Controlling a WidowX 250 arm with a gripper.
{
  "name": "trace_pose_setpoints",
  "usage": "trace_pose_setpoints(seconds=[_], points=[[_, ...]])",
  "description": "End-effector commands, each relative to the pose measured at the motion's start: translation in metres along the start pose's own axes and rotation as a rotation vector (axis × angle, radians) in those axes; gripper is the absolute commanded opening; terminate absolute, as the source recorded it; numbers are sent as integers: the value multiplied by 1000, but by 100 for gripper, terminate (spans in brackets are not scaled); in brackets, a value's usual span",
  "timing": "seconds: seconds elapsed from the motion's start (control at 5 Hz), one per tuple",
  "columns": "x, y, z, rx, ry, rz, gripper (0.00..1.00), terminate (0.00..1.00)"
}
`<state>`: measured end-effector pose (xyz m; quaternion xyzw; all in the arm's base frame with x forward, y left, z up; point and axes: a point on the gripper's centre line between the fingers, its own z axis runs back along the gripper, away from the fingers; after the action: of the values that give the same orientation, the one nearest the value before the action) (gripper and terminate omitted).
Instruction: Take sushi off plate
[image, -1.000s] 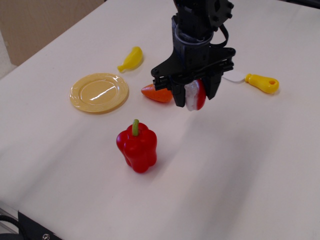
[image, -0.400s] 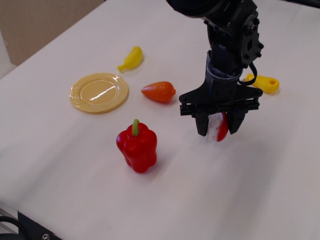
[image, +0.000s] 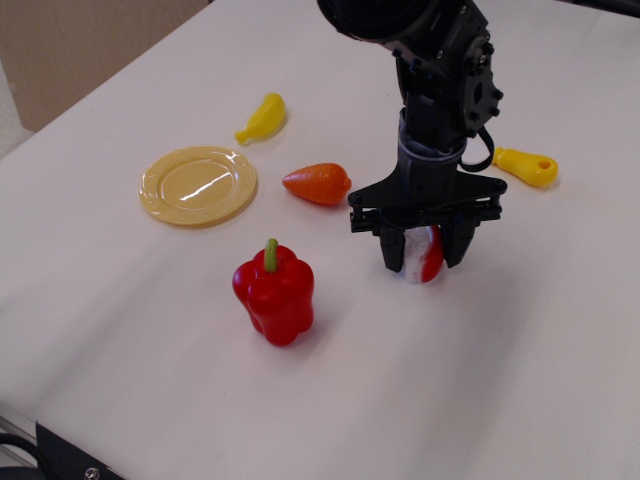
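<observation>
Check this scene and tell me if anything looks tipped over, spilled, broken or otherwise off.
Nothing stands out. The gripper holds the sushi low over the table, right of the red pepper, which stands upright. The yellow plate lies flat and bare. The carrot toy and banana toy lie on the table, undamaged.

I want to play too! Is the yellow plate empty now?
Empty. The plate shows only its glossy surface; the sushi sits in the gripper, far right of it.

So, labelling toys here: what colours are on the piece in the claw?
The sushi is white with a red strip, seen in the only view.
</observation>
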<state>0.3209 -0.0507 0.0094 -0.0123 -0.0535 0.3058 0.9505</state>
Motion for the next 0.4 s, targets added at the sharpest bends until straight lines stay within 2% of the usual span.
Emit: trace_pose_setpoints(seconds=[0.0,0.2], points=[[0,15,20,-48,-16,-9,100,0],[1,19,33,-60,-34,-14,100,0]])
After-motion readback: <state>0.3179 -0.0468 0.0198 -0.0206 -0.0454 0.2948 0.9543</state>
